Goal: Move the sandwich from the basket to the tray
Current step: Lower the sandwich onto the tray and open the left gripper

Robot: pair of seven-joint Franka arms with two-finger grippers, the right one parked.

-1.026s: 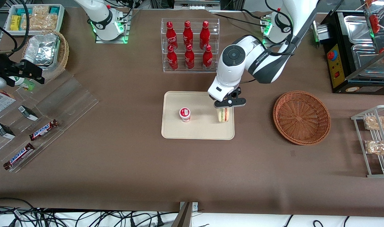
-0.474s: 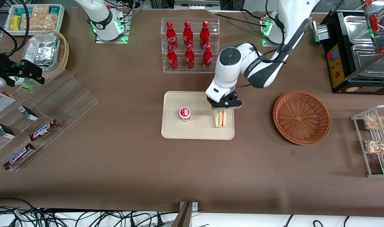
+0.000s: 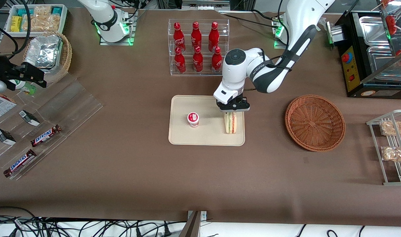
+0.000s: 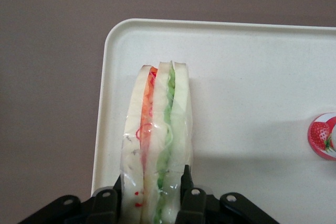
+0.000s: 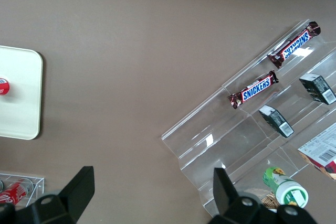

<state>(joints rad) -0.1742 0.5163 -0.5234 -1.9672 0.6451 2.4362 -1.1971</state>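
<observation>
Jaws of the gripper (image 4: 151,195) pinch the sandwich (image 3: 230,122) across its bread faces over the tray (image 3: 180,131); soft, light and slick-wrapped, it likely wants gentle pressure.

Sandwich (image 4: 156,145): wrapped wedge on edge, my jaws (image 4: 152,195) clamped across it, held just above tray.
Tray (image 3: 180,136): cream, flat on surface.
Basket (image 3: 314,122): reddish wicker, toward my arm's end.

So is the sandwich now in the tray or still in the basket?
Neither yet. The sandwich hangs above the tray, end effector shut on it; the basket is empty.
</observation>
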